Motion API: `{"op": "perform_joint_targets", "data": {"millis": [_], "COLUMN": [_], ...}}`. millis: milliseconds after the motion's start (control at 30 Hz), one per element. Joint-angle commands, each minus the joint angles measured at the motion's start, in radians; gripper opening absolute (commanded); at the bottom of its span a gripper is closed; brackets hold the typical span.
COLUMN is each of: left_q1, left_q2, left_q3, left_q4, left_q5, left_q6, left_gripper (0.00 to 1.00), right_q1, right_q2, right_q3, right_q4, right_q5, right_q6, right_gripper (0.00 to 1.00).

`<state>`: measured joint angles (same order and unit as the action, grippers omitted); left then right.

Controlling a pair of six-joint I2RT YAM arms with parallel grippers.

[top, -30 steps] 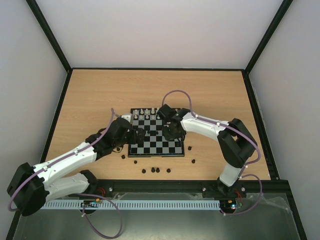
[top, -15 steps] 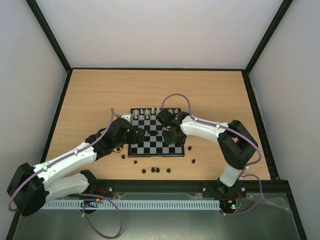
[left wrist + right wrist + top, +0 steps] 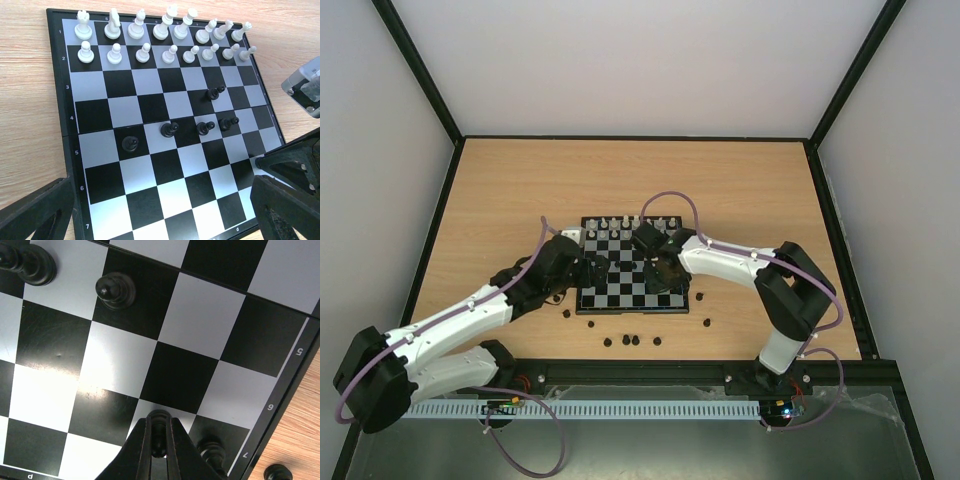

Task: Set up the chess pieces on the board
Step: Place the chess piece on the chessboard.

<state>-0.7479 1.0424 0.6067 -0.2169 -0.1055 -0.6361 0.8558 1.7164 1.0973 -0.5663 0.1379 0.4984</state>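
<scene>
The board [image 3: 630, 296] lies at the table's middle. White chess pieces [image 3: 145, 42] fill its two far rows in the left wrist view. Several black pieces [image 3: 169, 129] stand scattered on the middle squares. My right gripper [image 3: 159, 421] is shut on a small black piece [image 3: 159, 440] just above a white square near the board's edge [image 3: 280, 385], beside another black piece [image 3: 212, 452]. In the top view the right gripper [image 3: 666, 272] hangs over the board's right half. My left gripper [image 3: 160, 222] is open and empty, high over the board's left side [image 3: 597, 268].
Several loose black pieces [image 3: 630, 340] lie on the wooden table in front of the board, more at the near left [image 3: 567, 313] and right [image 3: 708, 322]. One shows by the board's corner in the right wrist view [image 3: 277, 472]. Black frame rails edge the table.
My right gripper has shifted a little left and nearer over the board with the black piece in it. The left arm has not moved.
</scene>
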Motion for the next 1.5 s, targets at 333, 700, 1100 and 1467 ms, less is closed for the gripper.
{"op": "perform_joint_targets", "data": {"millis": [333,700,1100,1467], "left_q1": [-0.004,-0.004,-0.004,-0.004], "left_q2": [-0.015,-0.012,-0.014,-0.012], "left_q3": [0.008,0.009,0.013,0.039], "left_q4": [0.001,0.003,-0.002,-0.033], "left_q5": [-0.008,-0.008,-0.008,-0.041], "left_q6": [-0.005,-0.008,-0.011,0.000], "left_gripper": [0.99,0.99,0.99,0.99], "right_q1": [0.020,0.022,0.022,0.021], "right_q2": [-0.027,-0.033,-0.095,-0.176], "right_q3": [-0.030,-0.040,-0.020,-0.028], "right_q4": [-0.067,-0.068,-0.069,-0.102], "right_q5": [0.006,0.005,0.006,0.052], "right_q6": [0.026,0.028,0.026,0.026], "right_gripper": [0.05,0.08,0.28,0.48]}}
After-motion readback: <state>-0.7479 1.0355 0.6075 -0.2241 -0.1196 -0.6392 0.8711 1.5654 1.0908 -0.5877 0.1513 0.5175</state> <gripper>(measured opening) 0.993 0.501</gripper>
